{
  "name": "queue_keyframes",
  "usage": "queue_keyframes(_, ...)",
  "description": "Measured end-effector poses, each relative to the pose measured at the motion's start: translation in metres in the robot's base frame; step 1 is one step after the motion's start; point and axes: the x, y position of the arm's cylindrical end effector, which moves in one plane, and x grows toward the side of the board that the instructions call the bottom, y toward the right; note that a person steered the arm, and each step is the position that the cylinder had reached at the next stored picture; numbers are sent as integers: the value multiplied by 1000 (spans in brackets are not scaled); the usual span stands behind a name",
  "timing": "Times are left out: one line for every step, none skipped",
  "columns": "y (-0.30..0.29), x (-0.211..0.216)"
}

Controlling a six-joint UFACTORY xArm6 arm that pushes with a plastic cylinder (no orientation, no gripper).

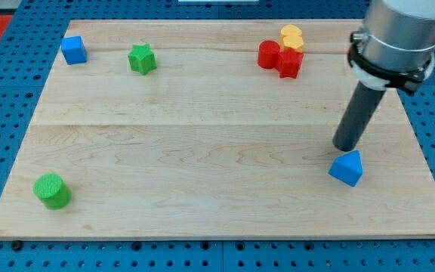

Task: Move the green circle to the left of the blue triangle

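The green circle [52,190] is a short green cylinder near the board's bottom-left corner. The blue triangle [346,167] lies at the lower right of the board. My tip [344,146] stands just above the blue triangle in the view, close to its top edge or touching it, and far to the right of the green circle. The rod rises from it toward the view's top right.
A blue cube [73,49] and a green star [141,58] sit at the top left. A red cylinder [269,54], a red star-like block [289,63] and a yellow block [292,37] cluster at the top right. The wooden board [202,143] rests on a blue pegboard.
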Motion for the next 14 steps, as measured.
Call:
queue_keyframes(-2, 13)
queue_keyframes(21, 36)
queue_keyframes(24, 38)
queue_keyframes(-30, 38)
queue_keyframes(-140, 36)
queue_keyframes(-281, 43)
queue_keyframes(-387, 41)
queue_keyframes(-430, 28)
queue_keyframes(-434, 76)
queue_keyframes(-391, 73)
queue_keyframes(-325, 64)
queue_keyframes(-324, 68)
queue_keyframes(-353, 86)
queue_keyframes(-309, 95)
